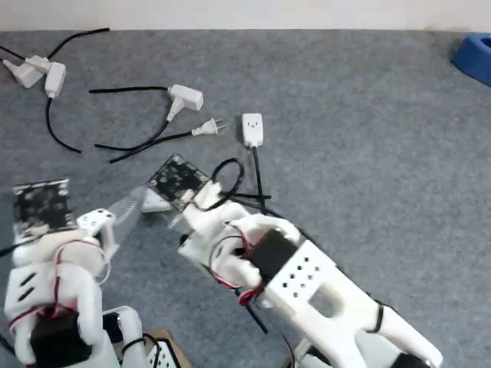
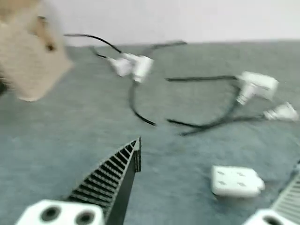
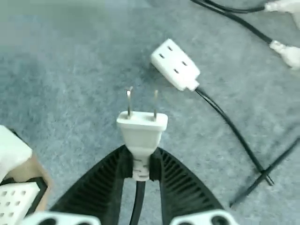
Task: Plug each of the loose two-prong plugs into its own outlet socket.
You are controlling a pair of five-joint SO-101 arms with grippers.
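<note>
— What colour is the little plastic two-prong plug (image 3: 141, 129)?
— White, with shiny silver prongs. The ribbed tool (image 3: 140, 161) round it is black, with lines all over.
— And the fuzzy table (image 3: 61, 84)?
— Grey. The small plastic outlet block (image 3: 175, 64) is white with dark slots. Its thin cord (image 3: 233, 132) is black.
— And the plastic thing in the far corner (image 1: 474, 55)?
— Blue.

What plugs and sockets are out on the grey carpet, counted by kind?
Two-prong plugs: 2, one held in the right fingers, one loose
Socket blocks: 2
White cord ends, kind unclear: 5
Total: 9
</note>
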